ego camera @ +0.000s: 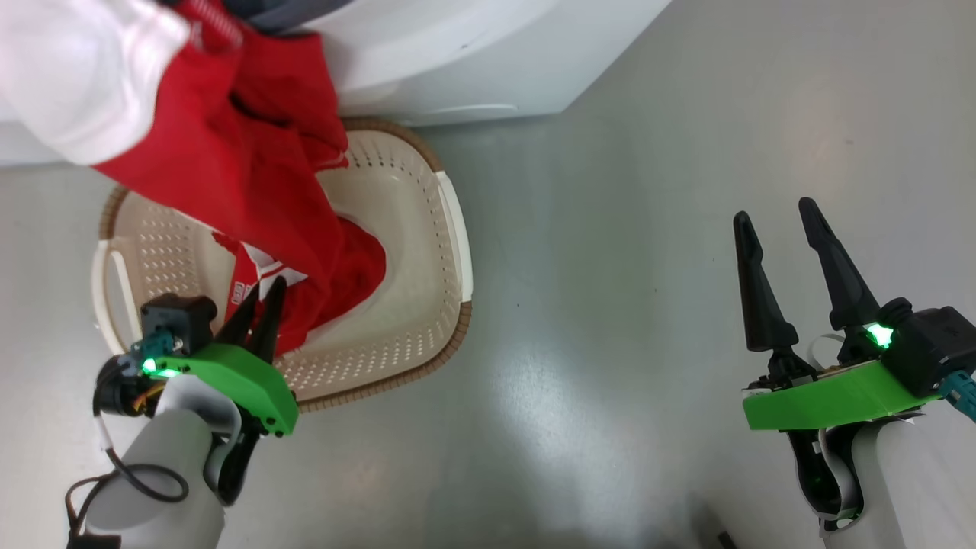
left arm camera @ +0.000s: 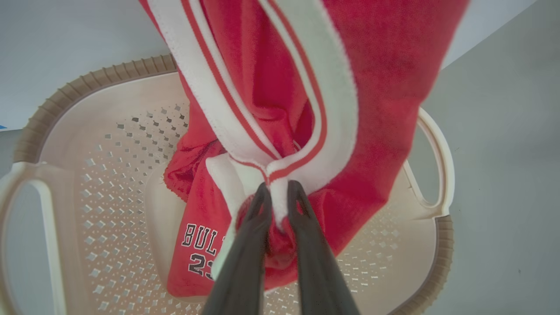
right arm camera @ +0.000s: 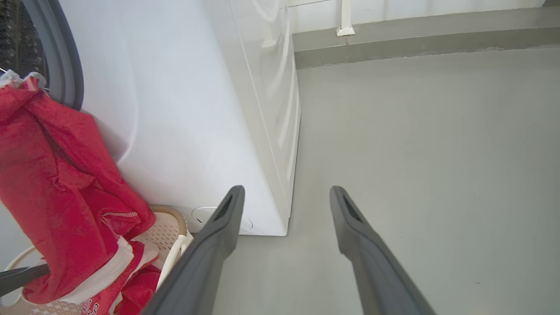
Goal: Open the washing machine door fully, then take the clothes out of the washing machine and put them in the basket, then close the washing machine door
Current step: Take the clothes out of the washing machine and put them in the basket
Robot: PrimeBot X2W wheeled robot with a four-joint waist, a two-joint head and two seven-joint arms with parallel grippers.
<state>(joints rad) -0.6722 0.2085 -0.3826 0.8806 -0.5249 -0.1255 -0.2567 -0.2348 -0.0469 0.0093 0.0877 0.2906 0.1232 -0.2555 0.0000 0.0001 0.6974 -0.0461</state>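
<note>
Up close, the left claw [left arm camera: 280,189] grips red white-trimmed clothes [left arm camera: 385,87] over the cream perforated plastic basket [left arm camera: 100,75]. The right wrist view adds the white boxy washing machine [right arm camera: 183,109]; right claw [right arm camera: 286,189] apart.

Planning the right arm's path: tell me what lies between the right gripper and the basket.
Bare grey floor lies between the right gripper and the basket, as the head view shows.

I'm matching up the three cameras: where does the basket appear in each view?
Head view: the basket sits left of centre.
Left wrist view: the basket spans the lower frame.
Right wrist view: the basket is in the bottom-left corner, partly cut off.
Shared landmark: the clothes, red, hanging into it.
</note>
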